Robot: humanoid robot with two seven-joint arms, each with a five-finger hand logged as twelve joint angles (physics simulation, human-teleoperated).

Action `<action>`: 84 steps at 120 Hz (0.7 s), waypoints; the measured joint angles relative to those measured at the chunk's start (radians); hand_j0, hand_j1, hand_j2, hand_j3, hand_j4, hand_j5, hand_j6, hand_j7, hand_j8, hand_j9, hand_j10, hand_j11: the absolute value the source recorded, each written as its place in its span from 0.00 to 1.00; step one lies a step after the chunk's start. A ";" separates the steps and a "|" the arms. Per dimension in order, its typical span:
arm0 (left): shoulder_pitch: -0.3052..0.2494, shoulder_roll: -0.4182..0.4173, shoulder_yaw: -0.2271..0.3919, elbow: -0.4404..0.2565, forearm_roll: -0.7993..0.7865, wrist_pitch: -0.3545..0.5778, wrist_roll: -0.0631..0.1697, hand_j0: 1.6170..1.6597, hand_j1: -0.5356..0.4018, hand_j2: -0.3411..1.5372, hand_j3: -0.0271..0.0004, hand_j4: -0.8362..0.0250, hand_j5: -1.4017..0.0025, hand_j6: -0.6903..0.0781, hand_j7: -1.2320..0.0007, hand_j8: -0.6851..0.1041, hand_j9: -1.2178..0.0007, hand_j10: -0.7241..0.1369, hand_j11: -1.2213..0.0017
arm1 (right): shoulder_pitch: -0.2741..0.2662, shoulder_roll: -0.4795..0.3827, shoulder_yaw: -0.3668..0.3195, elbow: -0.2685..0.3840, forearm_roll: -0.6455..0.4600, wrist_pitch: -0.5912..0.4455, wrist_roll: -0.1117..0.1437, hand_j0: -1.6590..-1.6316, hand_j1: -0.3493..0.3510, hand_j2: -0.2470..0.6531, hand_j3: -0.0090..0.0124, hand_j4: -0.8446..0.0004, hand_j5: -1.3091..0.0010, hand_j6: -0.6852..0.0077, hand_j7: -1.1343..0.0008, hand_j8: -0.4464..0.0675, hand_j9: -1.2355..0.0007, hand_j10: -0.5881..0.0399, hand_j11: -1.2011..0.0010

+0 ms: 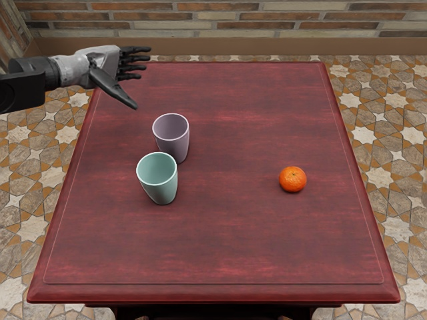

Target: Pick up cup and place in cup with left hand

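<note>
- Left hand, palm empty, reaches in over the far left part of the table, its fingers extended and slightly parted, its thumb held well away from them. The job appears to be at the approach stage, with neither cup grasped.
- Nearest the viewer of the pair, a teal cup stands upright on the left side of the table, mouth up and nothing showing inside. It looks the likelier receiver, though the task names neither cup; its mouth should be kept free of fingers.
- Off to the right, well apart from the pair, sits an orange, which the work need not involve.
- Just behind the teal cup, a lilac cup stands upright, closer to the left hand and probably the one to lift. Whether the two touch at the base cannot be told from this angle. A good grasp would bring the open hand down on the side away from the teal cup, thumb and fingers closing around the wall below the rim. Both cups narrow toward the base, so a loose grip could slip and a sideways sweep could topple the neighbor. Next would come a straight lift, base clear of the other rim, then a level, centered lowering before release.
- Farthest back, a brick wall closes the scene.
</note>
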 joint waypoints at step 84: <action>-0.291 -0.109 0.228 -0.063 0.522 0.000 0.003 0.96 0.92 0.18 0.99 0.95 0.98 0.87 0.98 0.84 0.98 0.82 0.98 | -0.003 0.000 0.000 0.000 0.000 0.001 -0.001 0.04 0.00 0.27 0.42 1.00 1.00 1.00 1.00 0.88 1.00 0.94 1.00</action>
